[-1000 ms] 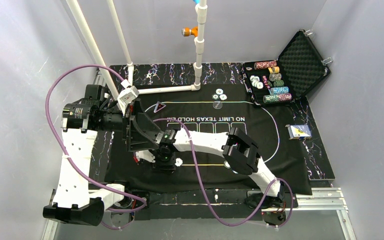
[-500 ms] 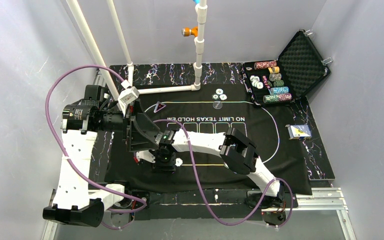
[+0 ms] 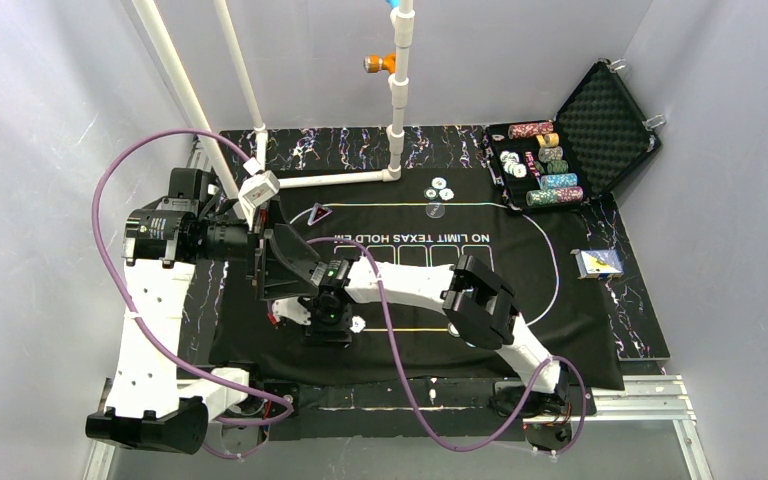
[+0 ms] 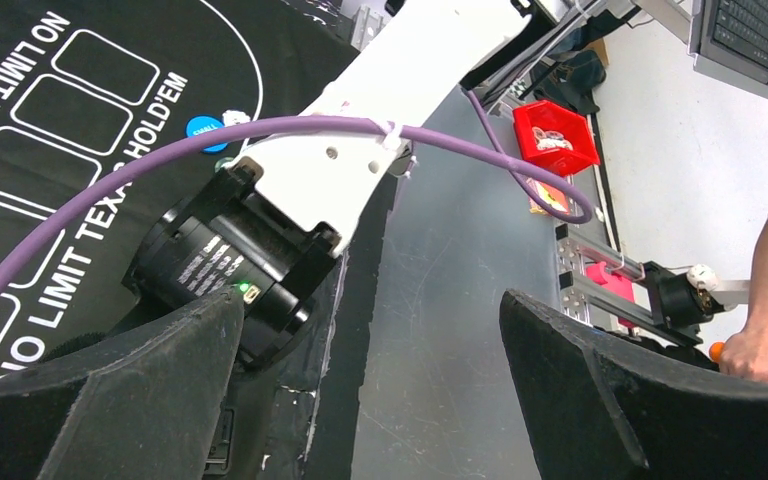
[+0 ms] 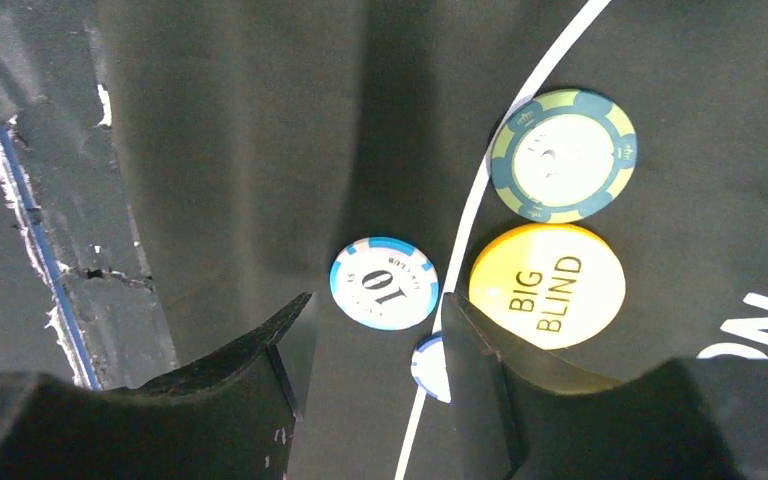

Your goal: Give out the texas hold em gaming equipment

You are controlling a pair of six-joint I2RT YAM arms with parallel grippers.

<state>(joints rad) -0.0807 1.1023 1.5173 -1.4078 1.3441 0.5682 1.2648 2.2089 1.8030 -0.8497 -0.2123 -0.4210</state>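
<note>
Nearest us, the right jaws point(image 5: 375, 312) stand apart with nothing held, low over the black mat point(image 5: 240, 150); a white chip marked 10 point(image 5: 383, 283) lies flat just off their tips, and we cannot tell whether a tip touches it; at its 3 o'clock, just beside it, sits the yellow BIG BLIND disc point(image 5: 547, 285); a green-rimmed chip point(image 5: 563, 155) lies at that disc's 12 o'clock, touching it edge to edge; a second white chip point(image 5: 428, 366) peeks out, half hidden by the right finger point(image 5: 480, 370). A little farther, at the mat's 9 o'clock side in the top view, the left jaws point(image 4: 368, 305) gape wide on nothing, above the right arm point(image 4: 400, 90); their camera shows a blue disc point(image 4: 203, 130) on the mat beyond that arm. At the mat's 3 o'clock lie the cards point(image 3: 598, 262); at 12 o'clock three chips point(image 3: 440, 189) cluster; at 1 o'clock the open case point(image 3: 600, 120) holds rows of chips point(image 3: 545, 160).
</note>
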